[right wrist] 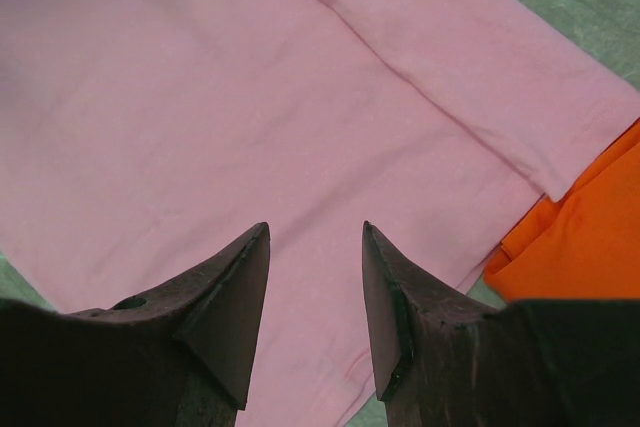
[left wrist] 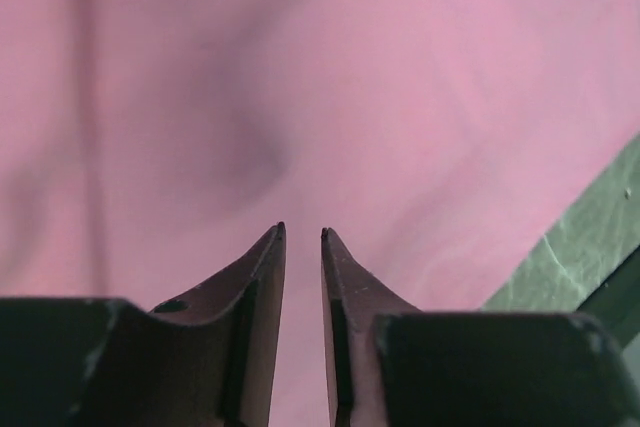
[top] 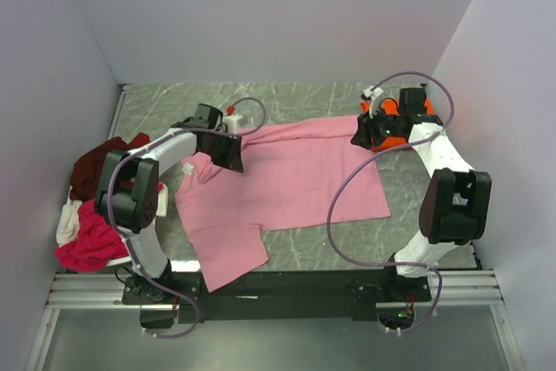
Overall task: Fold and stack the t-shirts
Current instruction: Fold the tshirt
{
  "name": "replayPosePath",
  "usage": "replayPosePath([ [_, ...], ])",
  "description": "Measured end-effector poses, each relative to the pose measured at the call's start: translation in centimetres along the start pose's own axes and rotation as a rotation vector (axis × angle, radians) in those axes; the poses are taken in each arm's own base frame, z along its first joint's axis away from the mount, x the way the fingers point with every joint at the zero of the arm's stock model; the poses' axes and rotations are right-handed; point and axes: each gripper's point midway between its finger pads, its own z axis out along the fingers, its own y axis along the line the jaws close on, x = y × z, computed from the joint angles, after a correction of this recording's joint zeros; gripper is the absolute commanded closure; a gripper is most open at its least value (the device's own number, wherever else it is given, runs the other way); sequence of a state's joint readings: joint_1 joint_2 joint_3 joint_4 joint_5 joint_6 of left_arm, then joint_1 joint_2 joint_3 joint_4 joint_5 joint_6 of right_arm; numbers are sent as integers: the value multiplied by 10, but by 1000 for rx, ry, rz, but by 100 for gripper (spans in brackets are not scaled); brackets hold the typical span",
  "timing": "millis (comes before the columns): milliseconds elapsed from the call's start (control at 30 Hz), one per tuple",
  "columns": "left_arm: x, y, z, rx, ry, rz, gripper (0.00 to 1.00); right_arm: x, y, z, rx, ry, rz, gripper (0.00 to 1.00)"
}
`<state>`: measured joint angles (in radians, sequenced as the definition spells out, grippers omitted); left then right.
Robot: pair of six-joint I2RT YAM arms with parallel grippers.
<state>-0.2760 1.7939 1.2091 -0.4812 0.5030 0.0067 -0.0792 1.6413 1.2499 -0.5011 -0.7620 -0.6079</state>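
A light pink t-shirt [top: 287, 180] lies spread across the middle of the table. My left gripper [top: 233, 155] hovers over its far left part near the collar, jaws a narrow gap apart, with only pink cloth [left wrist: 380, 77] below the gripper [left wrist: 302, 235]. My right gripper [top: 360, 138] is open over the shirt's far right corner [right wrist: 250, 97], jaws [right wrist: 315, 227] empty. A bright orange t-shirt [top: 395, 119] lies folded at the back right, partly under the right arm, and shows beside the pink hem [right wrist: 590, 237]. Dark maroon [top: 97, 164], cream [top: 67, 225] and magenta-red [top: 87, 248] shirts are piled at the left.
The table top is green-grey marble [top: 330, 102], boxed in by white walls at the back and both sides. A black rail [top: 295, 288] runs along the near edge between the arm bases. The left arm's cable [top: 252, 110] loops above the shirt.
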Motion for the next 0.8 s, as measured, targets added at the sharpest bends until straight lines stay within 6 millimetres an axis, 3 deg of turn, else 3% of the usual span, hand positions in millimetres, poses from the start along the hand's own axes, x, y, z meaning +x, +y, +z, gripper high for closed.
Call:
replayPosePath([
  [100, 4, -21, 10, 21, 23, 33, 61, 0, 0, 0, 0, 0, 0, 51],
  [133, 3, -22, 11, 7, 17, 37, 41, 0, 0, 0, 0, 1, 1, 51],
  [267, -14, -3, -7, -98, -83, -22, 34, 0, 0, 0, 0, 0, 1, 51],
  [400, -51, 53, -43, -197, -227, -130, 39, 0, -1, -1, -2, -4, 4, 51],
  [500, -75, 92, -49, -245, -265, -176, 44, 0, 0, -1, -4, -6, 4, 51],
  [633, -83, 112, -24, -244, -223, -189, 45, 0, 0, -1, -4, -6, 4, 51],
  [800, -64, 121, 8, -227, -119, -218, 49, 0, -1, -1, -4, -6, 5, 51],
])
